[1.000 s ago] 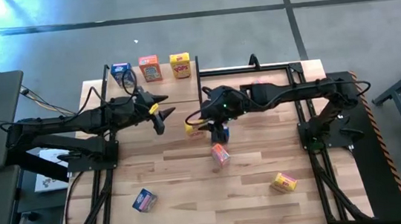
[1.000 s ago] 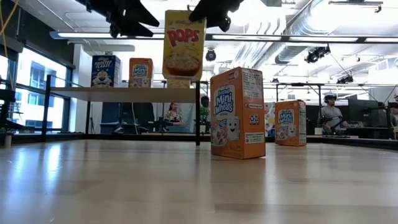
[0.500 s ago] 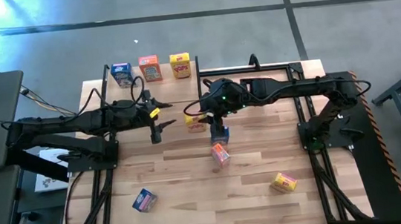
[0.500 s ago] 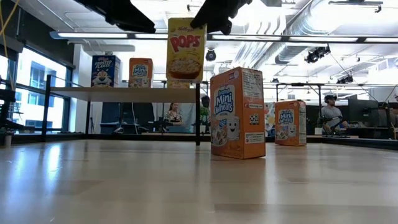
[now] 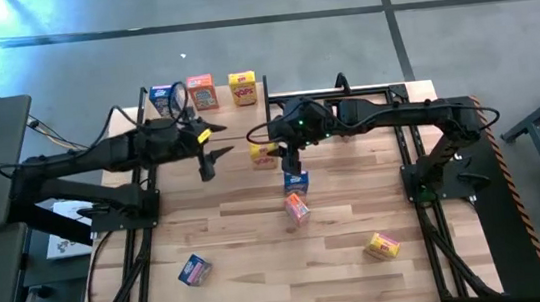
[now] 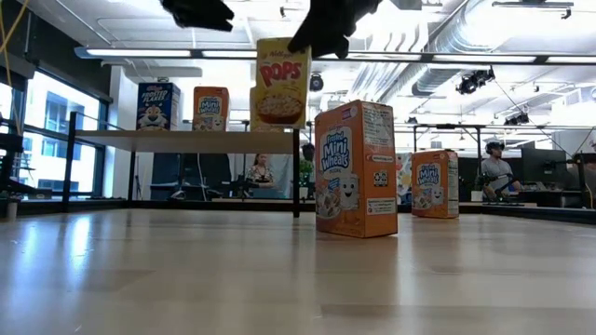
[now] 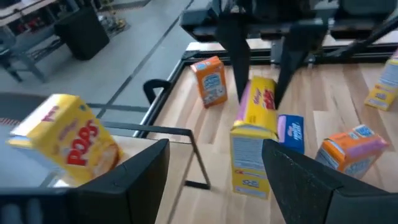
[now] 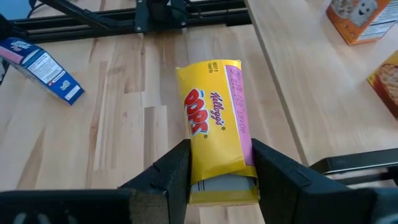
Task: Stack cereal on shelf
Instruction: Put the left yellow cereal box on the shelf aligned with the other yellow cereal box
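My right gripper (image 5: 281,151) is shut on a yellow Pops cereal box (image 5: 264,155), held in the air just near of the shelf; the box also shows in the low view (image 6: 282,84). My left gripper (image 5: 212,157) is open and empty to the box's left, in front of the shelf. The light-wood shelf (image 6: 186,140) carries a blue box (image 5: 162,98), an orange box (image 5: 201,92) and a yellow box (image 5: 242,88), all upright on their bases. My right gripper pinches the yellow box's top end (image 8: 214,167) between its two fingers (image 8: 176,168), one on each side. The fingers come from above, pointing down. The box hangs below them, upright with a slight tilt, clear of the table.
On the tabletop are a blue box (image 5: 296,180), an orange box (image 5: 297,207) standing upright (image 6: 356,169), another blue box (image 5: 194,270) standing near the front left, and a yellow box (image 5: 382,247) at the front right. Black frame rails (image 5: 344,91) run along the far right.
My right gripper has carried the yellow box toward the table's far edge and the shelf, keeping it upright and off the table, and clear of the blue box that was under it.
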### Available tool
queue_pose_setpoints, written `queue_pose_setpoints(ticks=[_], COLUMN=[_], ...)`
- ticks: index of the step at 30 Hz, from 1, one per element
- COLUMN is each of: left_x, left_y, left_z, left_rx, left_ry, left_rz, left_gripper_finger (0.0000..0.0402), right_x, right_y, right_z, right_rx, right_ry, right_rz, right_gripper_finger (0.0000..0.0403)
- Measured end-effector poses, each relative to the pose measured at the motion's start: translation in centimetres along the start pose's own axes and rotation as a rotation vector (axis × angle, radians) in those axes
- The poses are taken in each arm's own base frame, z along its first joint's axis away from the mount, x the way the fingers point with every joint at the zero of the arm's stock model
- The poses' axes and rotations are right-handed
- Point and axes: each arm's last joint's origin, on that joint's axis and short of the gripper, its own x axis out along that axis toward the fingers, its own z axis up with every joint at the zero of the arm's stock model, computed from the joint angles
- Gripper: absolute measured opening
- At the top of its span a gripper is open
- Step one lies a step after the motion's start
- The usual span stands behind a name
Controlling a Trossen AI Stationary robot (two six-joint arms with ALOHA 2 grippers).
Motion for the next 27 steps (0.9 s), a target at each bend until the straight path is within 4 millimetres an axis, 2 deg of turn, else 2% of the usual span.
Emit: queue_pose_setpoints(ticks=[6,13,20,27], left_x=[0.6,1.8,3.4,5.6], left_y=[0.6,0.5,0.3,-0.3], left_z=[1.8,3.7,4.4,4.0], left_rx=[0.021,0.020,0.044,0.061], left_ry=[0.130,0.195,0.244,0.296], left_rz=[-0.004,-0.114,-0.128,-0.145], left_gripper_finger=[0.0248,0.0248,0.0248,0.0248], right_x=[0.0,0.0,0.0,0.0], right_y=[0.0,0.0,0.0,0.0], right_z=[0.1,0.1,0.0,0.0], right_rx=[-0.001,-0.001,0.000,0.000], right_ry=[-0.007,-0.009,-0.006,-0.004], right_rz=[0.000,0.000,0.000,0.000], right_gripper_finger=[0.0142,0.0142,0.0142,0.0142])
